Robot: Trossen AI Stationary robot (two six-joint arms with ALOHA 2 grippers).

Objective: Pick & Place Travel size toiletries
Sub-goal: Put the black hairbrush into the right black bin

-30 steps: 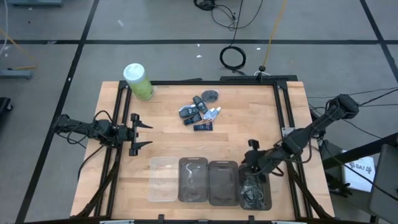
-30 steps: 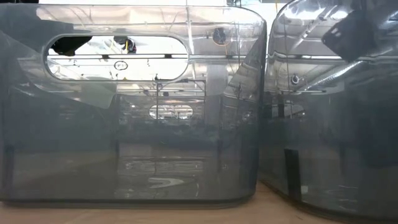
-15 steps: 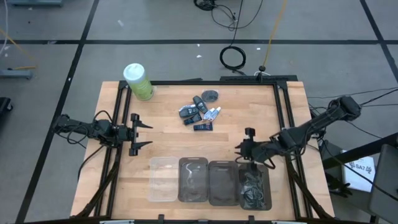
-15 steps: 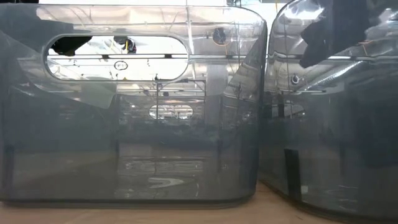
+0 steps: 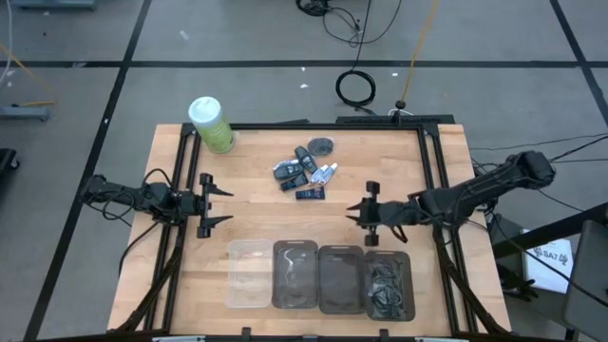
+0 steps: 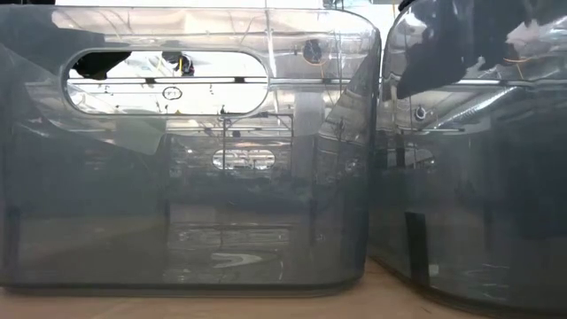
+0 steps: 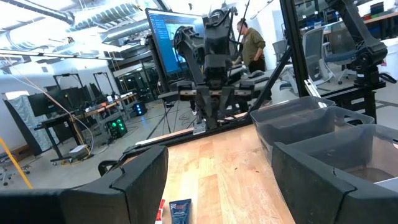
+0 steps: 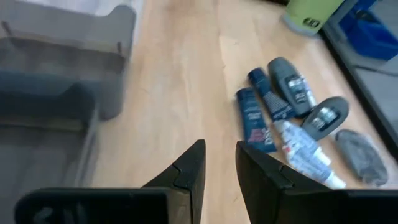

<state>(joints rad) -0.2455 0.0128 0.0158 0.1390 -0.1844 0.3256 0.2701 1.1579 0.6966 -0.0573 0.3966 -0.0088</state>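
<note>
The travel size toiletries (image 5: 306, 175) lie in a small pile on the wooden table, at the middle of its far half. In the right wrist view they are navy tubes (image 8: 253, 119) and two white tubes (image 8: 300, 148), lying flat among grey oval fobs (image 8: 292, 78). My right gripper (image 5: 353, 213) hovers right of the pile and points at it. Its fingers (image 8: 221, 155) stand a little apart with nothing between them. My left gripper (image 5: 220, 206) waits open at the table's left side. One navy tube (image 7: 180, 210) shows between its fingers, far off.
Four bins stand in a row along the near edge: a clear one (image 5: 249, 274), two grey ones (image 5: 295, 276) (image 5: 340, 278), and one with dark contents (image 5: 388, 287). A green canister (image 5: 212, 124) stands at the far left corner. Bare wood lies between pile and bins.
My right gripper has swung from above the rightmost bin toward the table's far side and left, toward the pile of toiletries. It has turned as it went, and its fingers now point left at the pile.
</note>
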